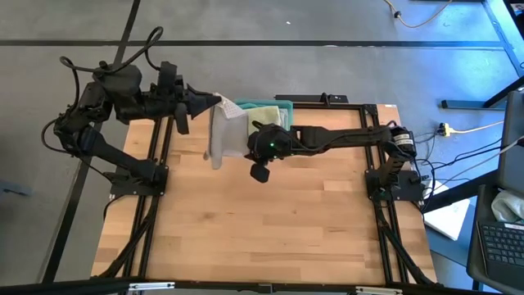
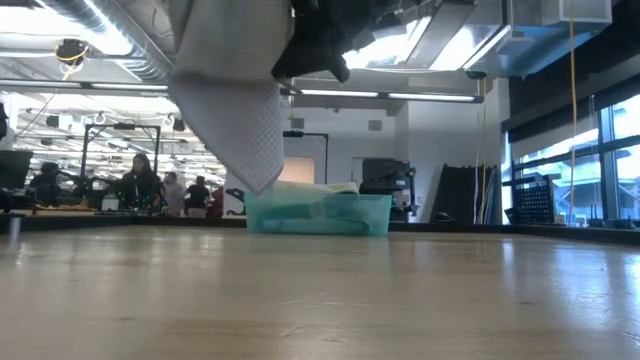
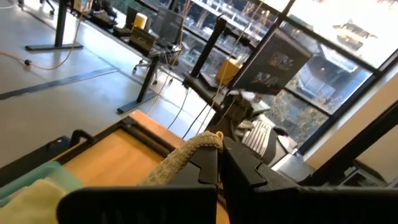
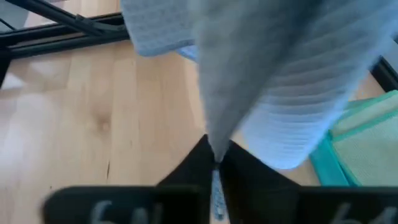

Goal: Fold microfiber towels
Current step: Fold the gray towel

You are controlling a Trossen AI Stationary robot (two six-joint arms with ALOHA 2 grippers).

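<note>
A light grey microfiber towel (image 1: 223,131) hangs in the air over the far part of the table, between my two grippers. My left gripper (image 1: 214,102) is shut on its upper end, level and high up. From the table's right, my right gripper (image 1: 246,151) reaches in and is shut on a lower part of the same towel. In the low view the towel (image 2: 238,115) hangs down to a point above the tabletop. Behind it, a teal bin (image 1: 286,109) at the far edge holds pale green towels (image 1: 260,115). My left gripper pinches a bunched corner of the grey towel (image 3: 207,142) between its two fingers, coming at it about level from the table's left. The rest of the towel hangs below, clear of the table. My right gripper pinches a gathered fold of the towel (image 4: 216,144) between its fingertips (image 4: 193,163), slanting down from the table's right. The cloth fans out beyond the fingers, slack; how many layers it is, I cannot tell.
The teal bin (image 2: 318,213) stands at the table's far edge, just behind the hanging towel. Bare wooden tabletop (image 1: 262,229) stretches from the towel to the near edge. Black frame rails (image 1: 155,213) run along both sides. People sit far off in the room (image 2: 140,182).
</note>
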